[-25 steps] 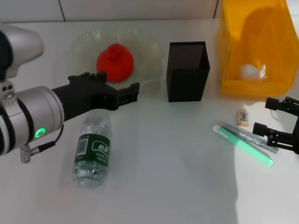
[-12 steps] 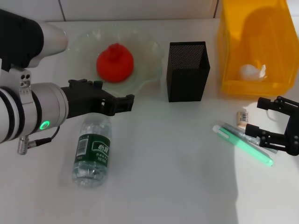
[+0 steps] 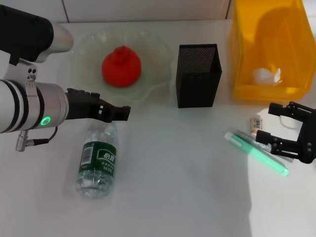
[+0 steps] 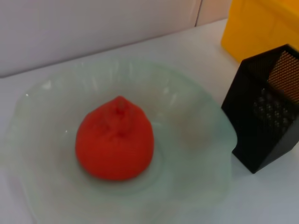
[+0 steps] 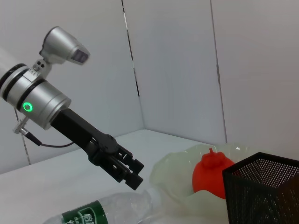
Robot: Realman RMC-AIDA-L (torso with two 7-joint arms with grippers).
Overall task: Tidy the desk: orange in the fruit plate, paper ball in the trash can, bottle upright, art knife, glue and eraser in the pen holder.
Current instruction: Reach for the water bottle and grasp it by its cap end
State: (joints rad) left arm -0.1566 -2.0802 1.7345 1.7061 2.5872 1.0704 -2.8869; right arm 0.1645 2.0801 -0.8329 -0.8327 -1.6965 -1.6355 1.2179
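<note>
Red-orange orange sits in the fruit plate; left gripper hovers released above the lying bottle, right gripper spread beside the glue.

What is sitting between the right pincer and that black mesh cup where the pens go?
Nothing visible blocks it. The right pincer hovers over the art knife and glue, with the eraser beside them. Only bare table lies between these and the pen holder.
</note>
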